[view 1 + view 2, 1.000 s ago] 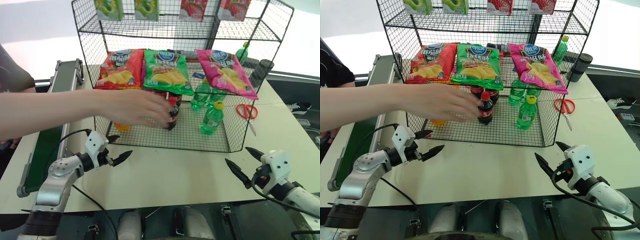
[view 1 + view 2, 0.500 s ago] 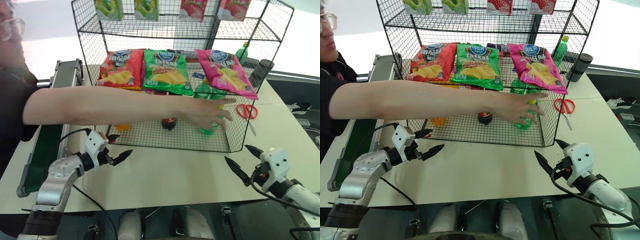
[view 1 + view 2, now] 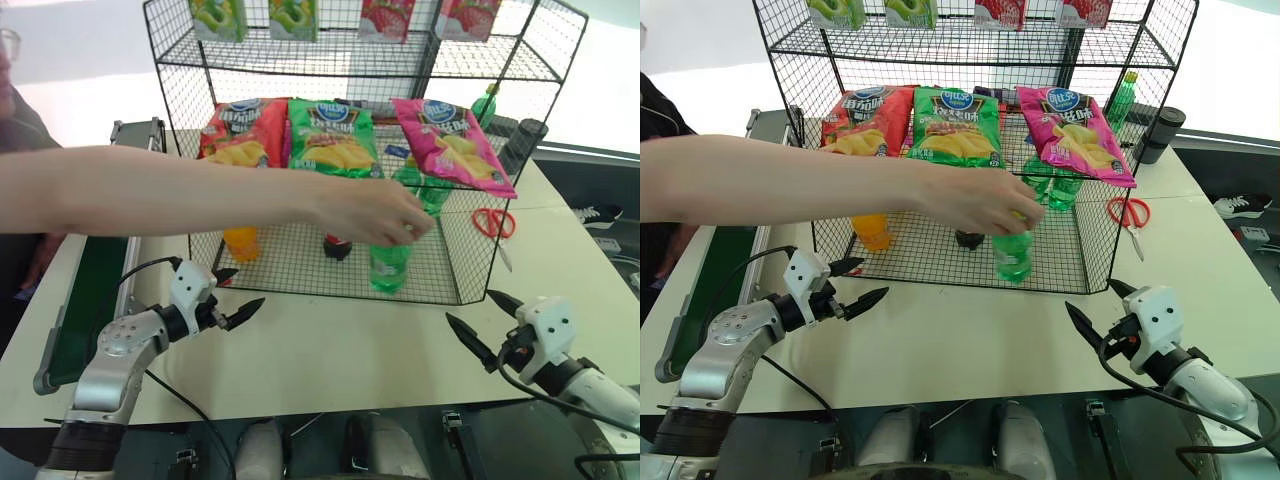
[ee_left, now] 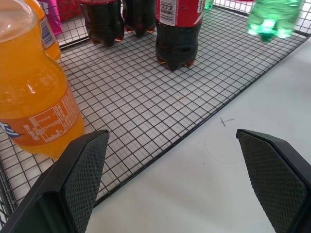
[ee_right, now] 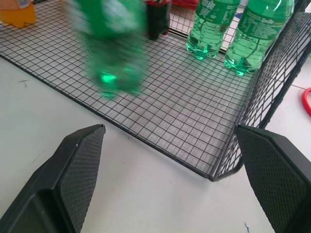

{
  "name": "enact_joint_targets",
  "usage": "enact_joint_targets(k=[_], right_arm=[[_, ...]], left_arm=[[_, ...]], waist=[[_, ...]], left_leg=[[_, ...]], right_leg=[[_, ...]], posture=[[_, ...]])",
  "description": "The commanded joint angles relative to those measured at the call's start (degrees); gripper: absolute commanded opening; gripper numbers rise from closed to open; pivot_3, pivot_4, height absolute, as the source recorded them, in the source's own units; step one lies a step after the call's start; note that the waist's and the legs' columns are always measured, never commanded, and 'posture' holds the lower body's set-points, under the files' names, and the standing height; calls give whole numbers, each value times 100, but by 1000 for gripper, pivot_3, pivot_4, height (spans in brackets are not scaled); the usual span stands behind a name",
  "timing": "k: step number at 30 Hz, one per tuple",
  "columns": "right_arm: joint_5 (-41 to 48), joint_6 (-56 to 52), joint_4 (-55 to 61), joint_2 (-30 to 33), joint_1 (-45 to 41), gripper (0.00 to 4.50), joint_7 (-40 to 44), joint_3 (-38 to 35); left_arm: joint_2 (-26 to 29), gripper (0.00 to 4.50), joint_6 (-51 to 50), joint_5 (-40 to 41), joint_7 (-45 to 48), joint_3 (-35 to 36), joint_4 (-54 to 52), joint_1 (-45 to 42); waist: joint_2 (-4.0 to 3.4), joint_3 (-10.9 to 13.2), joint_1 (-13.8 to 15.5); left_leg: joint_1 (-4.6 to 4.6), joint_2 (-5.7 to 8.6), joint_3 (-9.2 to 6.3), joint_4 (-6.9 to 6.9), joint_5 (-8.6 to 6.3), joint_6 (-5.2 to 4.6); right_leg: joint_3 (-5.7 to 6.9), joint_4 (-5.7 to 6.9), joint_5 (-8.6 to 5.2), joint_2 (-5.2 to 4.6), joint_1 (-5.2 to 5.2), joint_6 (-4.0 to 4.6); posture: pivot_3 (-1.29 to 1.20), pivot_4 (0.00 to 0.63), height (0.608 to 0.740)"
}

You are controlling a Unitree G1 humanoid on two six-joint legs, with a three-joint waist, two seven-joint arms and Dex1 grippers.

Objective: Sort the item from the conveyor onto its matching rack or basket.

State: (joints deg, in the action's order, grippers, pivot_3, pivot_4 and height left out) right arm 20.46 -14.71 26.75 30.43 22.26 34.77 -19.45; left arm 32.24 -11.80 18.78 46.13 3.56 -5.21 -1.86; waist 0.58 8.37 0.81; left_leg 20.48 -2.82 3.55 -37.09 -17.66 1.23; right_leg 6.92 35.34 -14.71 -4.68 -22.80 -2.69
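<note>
Green soda bottle (image 3: 389, 266) gripped by a person's hand (image 3: 370, 211) over the rack (image 3: 300, 262) floor, ahead of, between and apart from wide-open left gripper (image 3: 232, 298) and right gripper (image 3: 487, 322).

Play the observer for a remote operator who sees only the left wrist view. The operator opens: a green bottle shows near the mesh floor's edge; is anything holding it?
Observer: Yes, a person's hand grips the green bottle by its top, at the front of the rack.
Operator: Where is my other gripper?
Observer: The right gripper is open over the table, off the rack's front right corner, holding nothing.
Operator: What is above the bottles?
Observer: Three chip bags lie on the next tier.
</note>
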Motion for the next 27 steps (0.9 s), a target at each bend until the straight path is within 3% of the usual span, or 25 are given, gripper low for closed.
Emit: enact_joint_targets(k=[1,17,27], right_arm=[[5,82,91,15,-13,4416,6,-42],[-52,66,11,19,-208,4416,-24,123],[-107,81,-202,64,-579,4416,83,347]], left_arm=[[25,4500,105,49,42,88,-208,28],[-43,4500,95,112,38,114,-345,85],[-341,4500,-358,809,-1024,1347,-1010,322]], waist=[[0,0,1],[0,0,0],[1,0,-15]], left_leg=[[0,0,0,0,0,0],[0,0,0,0,0,0],[-1,-2,1,-1,0,0]], right_leg=[[0,0,0,0,0,0],[0,0,0,0,0,0],[-2,1,1,-2,1,0]], posture=[[0,150,734],[0,150,734],[0,150,734]])
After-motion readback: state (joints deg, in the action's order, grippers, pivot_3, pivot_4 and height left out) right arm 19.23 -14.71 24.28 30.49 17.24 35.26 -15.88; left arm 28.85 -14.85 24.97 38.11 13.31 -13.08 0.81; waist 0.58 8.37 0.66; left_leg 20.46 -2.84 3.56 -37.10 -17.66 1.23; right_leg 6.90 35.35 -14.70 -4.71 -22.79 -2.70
